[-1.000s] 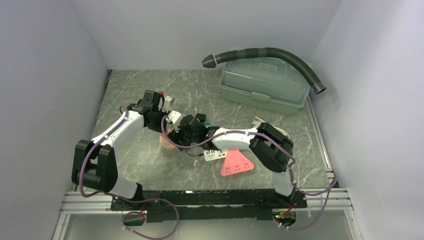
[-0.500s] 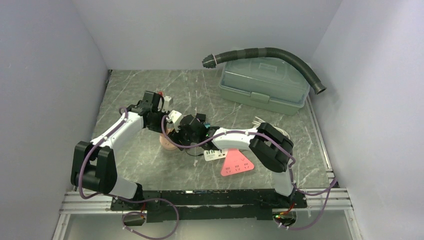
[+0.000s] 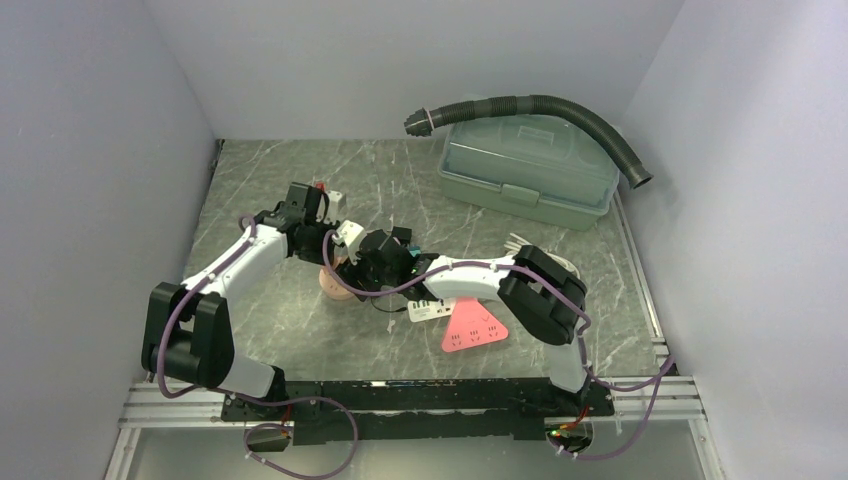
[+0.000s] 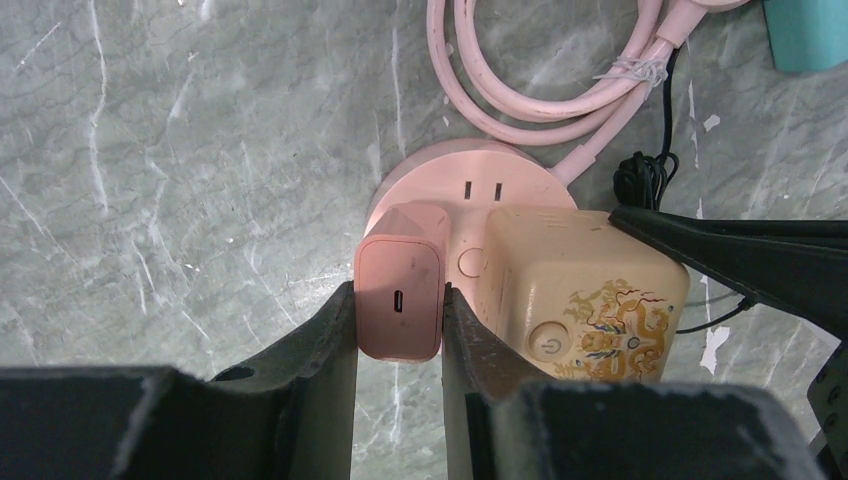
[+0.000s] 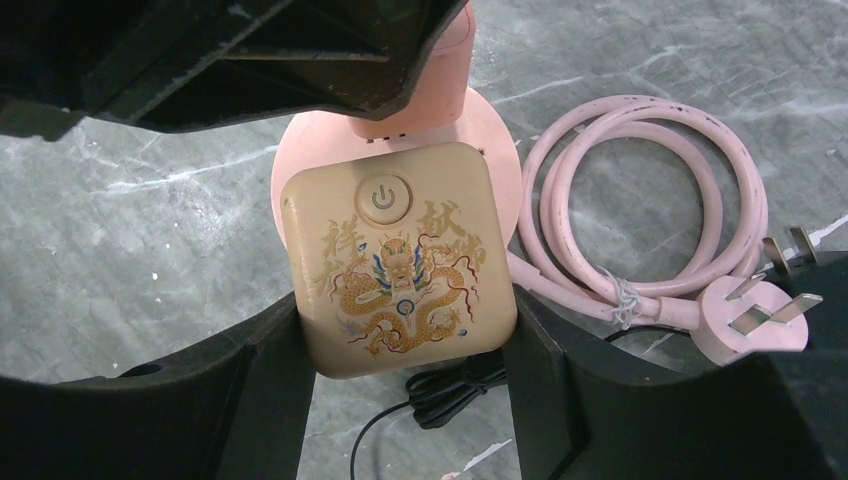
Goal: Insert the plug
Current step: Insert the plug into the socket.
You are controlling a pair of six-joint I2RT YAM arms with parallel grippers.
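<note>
A round pink socket base (image 4: 480, 170) lies on the marble table, also visible in the top view (image 3: 335, 287). Two plugs stand on it side by side. My left gripper (image 4: 398, 300) is shut on the pink charger plug (image 4: 400, 285), one finger flat against each side. My right gripper (image 5: 405, 320) is shut on the cream dragon-print plug (image 5: 400, 260), which sits upright with its power button facing up. The pink charger (image 5: 450, 80) shows just behind it under the left gripper's fingers (image 5: 300, 60). Both plugs' prongs are hidden.
The socket's pink cable (image 5: 640, 200) lies coiled to the right, ending in a pink wall plug (image 5: 750, 320). A bundled black cord (image 5: 450, 390) lies under the right gripper. A red triangular power strip (image 3: 475, 328), a green toolbox (image 3: 527, 170) and a black hose (image 3: 560, 105) lie farther off.
Both arms stay over the round socket base. The right gripper's fingers have drawn in a little on the cream plug.
</note>
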